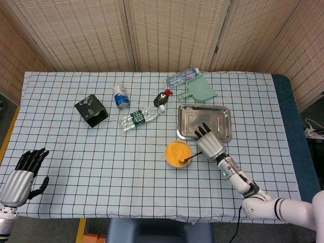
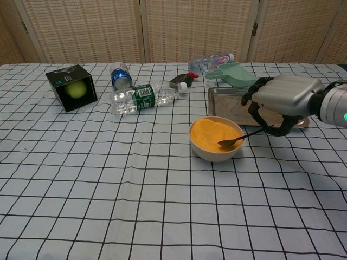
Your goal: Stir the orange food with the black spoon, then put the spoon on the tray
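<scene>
A white bowl [image 2: 215, 139] [image 1: 178, 154] of orange food stands mid-table, just in front of the steel tray [image 1: 220, 114] [image 2: 218, 105]. My right hand [image 2: 282, 102] [image 1: 210, 143] holds the black spoon [image 2: 237, 139] [image 1: 187, 159] by its handle, to the right of the bowl. The spoon's tip sits in the food near the bowl's right rim. My left hand [image 1: 21, 178] hovers open off the table's near-left corner, far from the bowl, and shows only in the head view.
A clear bottle [image 2: 142, 97], a blue can [image 2: 121, 76] and a black box with a green ball [image 2: 71, 87] lie at the left back. A small dark sauce bottle [image 2: 180, 82], a green scoop [image 2: 234, 73] and another clear bottle [image 2: 211, 62] sit behind the tray.
</scene>
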Robot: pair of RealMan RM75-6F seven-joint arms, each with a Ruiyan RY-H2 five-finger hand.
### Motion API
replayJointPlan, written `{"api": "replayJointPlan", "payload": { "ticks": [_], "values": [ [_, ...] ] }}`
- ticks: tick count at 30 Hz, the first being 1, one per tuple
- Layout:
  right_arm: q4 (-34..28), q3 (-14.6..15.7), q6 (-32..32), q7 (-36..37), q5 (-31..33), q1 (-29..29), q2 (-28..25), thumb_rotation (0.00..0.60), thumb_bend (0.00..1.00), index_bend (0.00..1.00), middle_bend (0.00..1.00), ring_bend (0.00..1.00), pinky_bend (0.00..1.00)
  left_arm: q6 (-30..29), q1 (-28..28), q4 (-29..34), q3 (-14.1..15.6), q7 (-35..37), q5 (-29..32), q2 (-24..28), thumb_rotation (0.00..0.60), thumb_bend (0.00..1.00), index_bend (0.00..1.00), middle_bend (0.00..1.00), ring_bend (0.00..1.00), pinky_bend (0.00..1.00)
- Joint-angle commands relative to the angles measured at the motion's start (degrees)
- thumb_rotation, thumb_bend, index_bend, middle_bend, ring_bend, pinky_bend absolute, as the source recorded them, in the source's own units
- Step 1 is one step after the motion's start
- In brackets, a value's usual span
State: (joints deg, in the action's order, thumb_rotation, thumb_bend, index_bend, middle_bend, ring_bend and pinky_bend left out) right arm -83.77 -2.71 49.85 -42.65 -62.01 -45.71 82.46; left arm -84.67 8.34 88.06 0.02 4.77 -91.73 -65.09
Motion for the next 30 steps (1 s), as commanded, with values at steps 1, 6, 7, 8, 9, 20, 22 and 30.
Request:
{"api": "replayJointPlan", "payload": {
  "ticks": [1, 6, 7, 8, 9, 20, 22, 30],
  "values": [
    [0.7, -0.3, 0.2, -0.8, 0.7, -0.5, 0.7, 0.6, 0.65, 1.0, 0.16, 0.06, 0.0, -0.1, 0.0, 0.0, 0.0, 0.1, 0.0, 0.1, 0.6, 0.46, 0.0, 0.0, 0.0, 0.04],
    [1.2, -0.7, -0.1, -2.8, 2.3, -1.7, 1.4, 0.6, 0.65, 1.0, 0.16, 0.06, 0.0, 0.0, 0.0, -0.1, 0.0, 0.6, 0.0, 0.2, 0.6, 0.46, 0.0, 0.0, 0.0, 0.04],
    [1.2, -0.8, -0.3, -3.5, 2.7, -2.1, 1.5, 0.6, 0.65, 1.0, 0.16, 0.06, 0.0, 0.0, 0.0, -0.2, 0.0, 0.6, 0.0, 0.2, 0.6, 0.46, 0.0, 0.0, 0.0, 0.04],
    [1.2, -0.8, -0.4, -4.0, 3.0, -2.4, 1.4, 0.6, 0.65, 1.0, 0.16, 0.06, 0.0, 0.0, 0.0, -0.2, 0.0, 0.7, 0.0, 0.2, 0.6, 0.46, 0.0, 0.0, 0.0, 0.04],
    [1.0, -0.8, -0.4, -4.5, 3.2, -2.6, 1.4, 0.6, 0.65, 1.0, 0.16, 0.06, 0.0, -0.1, 0.0, -0.2, -0.1, 0.8, 0.0, 0.2, 0.6, 0.46, 0.0, 0.0, 0.0, 0.04],
    [-2.2, -0.8, 1.1, -11.2, 7.1, -5.2, 0.2, 0.6, 0.65, 1.0, 0.16, 0.08, 0.0, -0.7, -0.2, -0.1, 0.1, 1.6, -0.5, 0.6, 0.6, 0.46, 0.0, 0.0, 0.0, 0.04],
    [-2.5, -0.9, 1.8, -12.3, 8.1, -5.6, 0.3, 0.6, 0.65, 1.0, 0.16, 0.08, 0.0, -0.9, -0.3, 0.0, 0.2, 1.7, -0.6, 0.7, 0.6, 0.46, 0.0, 0.0, 0.0, 0.04],
    [-2.6, -1.0, 3.5, -16.2, 12.1, -7.3, 0.9, 0.6, 0.65, 1.0, 0.16, 0.08, 0.0, -1.3, -0.4, 0.2, 0.2, 2.3, -0.8, 1.0, 0.6, 0.46, 0.0, 0.0, 0.0, 0.04]
  ]
}}
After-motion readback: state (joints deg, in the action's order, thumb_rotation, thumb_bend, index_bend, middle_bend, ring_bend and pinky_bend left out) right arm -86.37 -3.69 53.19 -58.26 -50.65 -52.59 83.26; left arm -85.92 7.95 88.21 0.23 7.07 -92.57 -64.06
